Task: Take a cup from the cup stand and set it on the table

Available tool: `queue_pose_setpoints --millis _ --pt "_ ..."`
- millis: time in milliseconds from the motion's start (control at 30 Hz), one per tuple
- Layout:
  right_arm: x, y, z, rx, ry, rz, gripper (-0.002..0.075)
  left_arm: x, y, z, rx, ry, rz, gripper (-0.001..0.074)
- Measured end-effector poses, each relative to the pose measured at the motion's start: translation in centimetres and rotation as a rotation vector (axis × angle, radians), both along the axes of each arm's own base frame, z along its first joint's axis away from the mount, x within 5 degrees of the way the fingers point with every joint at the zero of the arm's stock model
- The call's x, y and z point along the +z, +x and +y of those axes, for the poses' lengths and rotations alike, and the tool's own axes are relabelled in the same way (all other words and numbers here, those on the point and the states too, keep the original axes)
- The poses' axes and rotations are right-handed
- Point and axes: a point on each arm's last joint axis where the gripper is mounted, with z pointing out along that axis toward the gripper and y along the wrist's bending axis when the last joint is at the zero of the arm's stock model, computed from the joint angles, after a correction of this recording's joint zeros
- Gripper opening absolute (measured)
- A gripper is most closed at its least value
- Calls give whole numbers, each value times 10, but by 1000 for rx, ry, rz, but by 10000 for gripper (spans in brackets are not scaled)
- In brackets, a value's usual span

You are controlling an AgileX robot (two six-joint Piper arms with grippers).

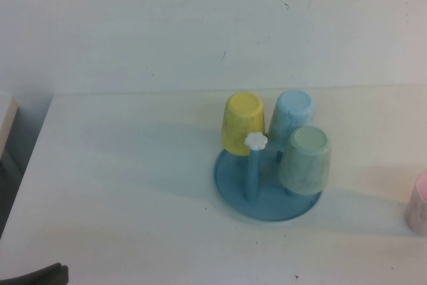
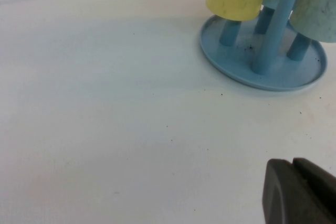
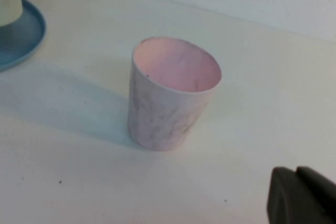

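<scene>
White table [image 1: 120, 185] fills the foreground, and the cup stand [image 1: 267, 198] near its middle holds three upturned cups with one peg bare. Right of the stand, well apart, the cup [image 3: 170, 100] stands upright, so the task looks finished. Left gripper [image 2: 299, 192] and right gripper [image 3: 302, 195] sit above the table, grasping nothing visible; their fingers are shut.

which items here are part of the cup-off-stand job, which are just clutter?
Job:
- pale pink speckled tapered plastic cup, upright on the table, off the stand
- round blue cup stand, one peg bare
- white flat table
- right gripper, close by the pink cup
- left gripper, above the table's front left corner, well away from the stand

Lying about:
- yellow cup, pale blue cup, pale green cup, all upside down on pegs
</scene>
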Motion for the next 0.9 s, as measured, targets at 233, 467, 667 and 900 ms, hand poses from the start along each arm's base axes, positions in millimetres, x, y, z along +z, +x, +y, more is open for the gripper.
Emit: queue_pose_setpoints --millis 233,467,667,900 --pt "0 0 0 -16 44 -3 -1 0 0 0 -1 3 -2 -2" --pt "0 0 0 -18 49 -3 -1 0 0 0 -1 3 -2 -2" --pt "0 0 0 -18 50 -3 -1 0 0 0 -1 3 -2 -2" --pt "0 0 0 -18 50 -3 -1 0 0 0 -1 3 -2 -2"
